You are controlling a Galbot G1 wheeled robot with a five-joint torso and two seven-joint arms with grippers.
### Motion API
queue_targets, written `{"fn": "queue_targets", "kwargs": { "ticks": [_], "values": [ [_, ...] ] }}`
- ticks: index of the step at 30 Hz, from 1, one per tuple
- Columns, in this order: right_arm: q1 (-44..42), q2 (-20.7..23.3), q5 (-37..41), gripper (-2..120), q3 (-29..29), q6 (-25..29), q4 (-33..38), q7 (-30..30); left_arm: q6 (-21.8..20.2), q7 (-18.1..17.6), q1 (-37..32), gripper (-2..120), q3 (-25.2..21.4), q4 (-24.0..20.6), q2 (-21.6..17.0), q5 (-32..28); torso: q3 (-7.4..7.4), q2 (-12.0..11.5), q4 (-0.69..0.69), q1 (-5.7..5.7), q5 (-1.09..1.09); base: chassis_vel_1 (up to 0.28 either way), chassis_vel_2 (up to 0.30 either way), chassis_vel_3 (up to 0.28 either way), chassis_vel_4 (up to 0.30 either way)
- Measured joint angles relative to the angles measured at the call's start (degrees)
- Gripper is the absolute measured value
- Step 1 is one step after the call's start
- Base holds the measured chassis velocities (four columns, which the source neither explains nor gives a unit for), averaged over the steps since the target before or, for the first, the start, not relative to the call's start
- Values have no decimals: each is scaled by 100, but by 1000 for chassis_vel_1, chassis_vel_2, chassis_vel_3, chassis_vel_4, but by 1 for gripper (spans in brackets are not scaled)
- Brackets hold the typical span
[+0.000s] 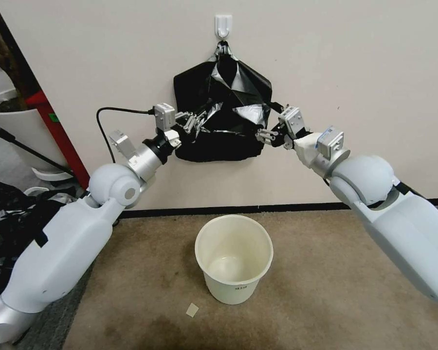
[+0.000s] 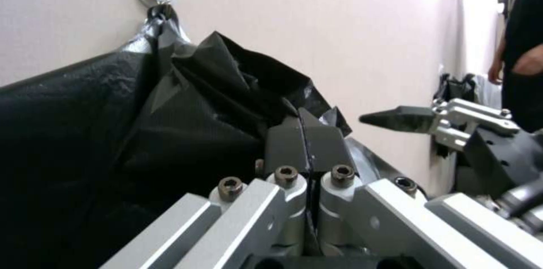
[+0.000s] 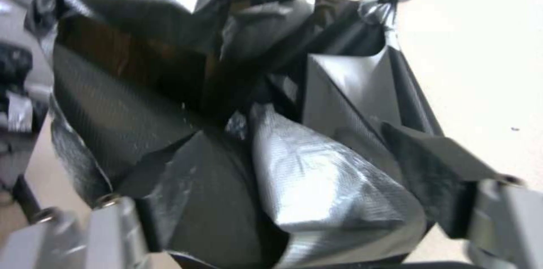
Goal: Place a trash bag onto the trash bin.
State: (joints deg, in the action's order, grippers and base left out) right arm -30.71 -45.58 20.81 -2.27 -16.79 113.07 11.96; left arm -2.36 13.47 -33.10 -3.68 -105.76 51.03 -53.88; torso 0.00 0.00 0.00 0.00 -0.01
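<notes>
Black crinkly plastic trash bag point(image 1: 222, 114) on wall hook point(image 1: 223, 25) | left gripper point(image 1: 197, 120) – jaws pinching it | right gripper point(image 1: 262, 135) – jaws wide around it | cream round plastic trash bin point(image 1: 234, 257) on carpet below

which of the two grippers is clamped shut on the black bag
The left gripper: its fingers are pressed together on a fold of the trash bag. The right gripper is spread open around the bag.
</notes>
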Motion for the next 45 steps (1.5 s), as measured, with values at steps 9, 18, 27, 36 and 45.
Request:
{"fn": "queue_targets", "kwargs": {
  "ticks": [9, 18, 27, 36, 45],
  "values": [
    [262, 226, -361, 100, -82, -632, -135, 694, 1, 0, -25, 0, -17, -2, -55, 0, 0, 0, 0, 0, 1, 0, 0, 0, 0],
    [835, 131, -279, 100, 106, -737, -606, 1148, 7, -1, -28, 0, -20, -1, -47, 3, 0, 0, 0, 0, 0, 0, 0, 0, 0],
    [1290, -48, -645, 99, 308, -496, -1230, 1963, 11, -3, -29, 0, -28, 7, -39, 1, 0, 0, 0, 0, 1, 0, 0, 0, 0],
    [1546, -267, -749, 72, 376, -28, -1910, 2543, 18, -6, -69, 0, -41, 20, -19, 1, 0, 0, 0, 1, 0, 0, 0, 0, 0],
    [1584, -343, -813, 40, 350, 267, -2162, 2803, 19, -7, -54, 0, -42, 20, -18, -1, 0, 0, 0, 1, 1, 0, 0, 0, 0]
  ]
}}
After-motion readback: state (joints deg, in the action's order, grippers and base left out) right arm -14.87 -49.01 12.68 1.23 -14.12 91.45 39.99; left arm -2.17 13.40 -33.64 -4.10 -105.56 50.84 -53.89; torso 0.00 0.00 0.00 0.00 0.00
